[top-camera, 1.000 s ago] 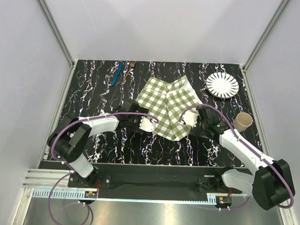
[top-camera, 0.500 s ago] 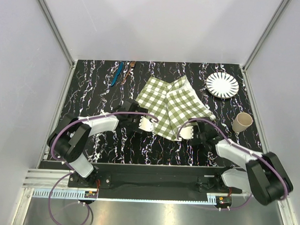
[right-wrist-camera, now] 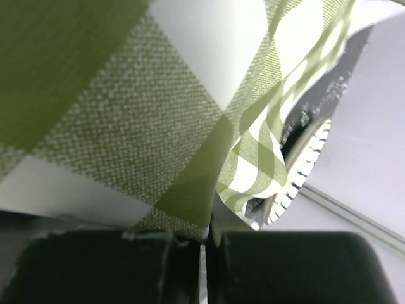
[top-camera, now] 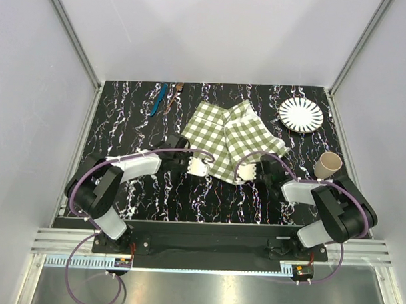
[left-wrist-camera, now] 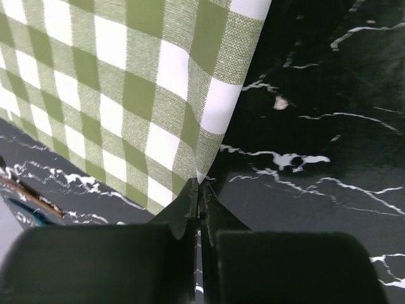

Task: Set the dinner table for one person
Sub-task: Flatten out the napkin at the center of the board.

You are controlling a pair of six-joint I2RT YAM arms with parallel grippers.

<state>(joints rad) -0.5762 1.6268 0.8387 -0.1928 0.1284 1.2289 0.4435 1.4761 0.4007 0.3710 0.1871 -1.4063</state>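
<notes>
A green-and-white checked cloth [top-camera: 233,136] lies rumpled on the middle of the black marbled dinner table [top-camera: 124,122]. My left gripper [top-camera: 201,167] is at the cloth's near-left corner. In the left wrist view its jaws [left-wrist-camera: 201,187] are pressed together with the very tip of the cloth [left-wrist-camera: 114,82] pinched between them. At the cloth's near-right edge, my right gripper [top-camera: 250,172] is shut on a fold of the cloth [right-wrist-camera: 126,114], which fills the right wrist view above the closed gripper [right-wrist-camera: 205,237].
A black-and-white striped plate [top-camera: 301,115] sits at the back right and shows past the cloth as the plate [right-wrist-camera: 304,164]. A beige cup [top-camera: 328,165] stands near the right edge. A blue utensil [top-camera: 158,100] and a brown one [top-camera: 175,97] lie at the back left.
Both grippers have gone from open to shut on the cloth. The right arm moved down and slightly left.
</notes>
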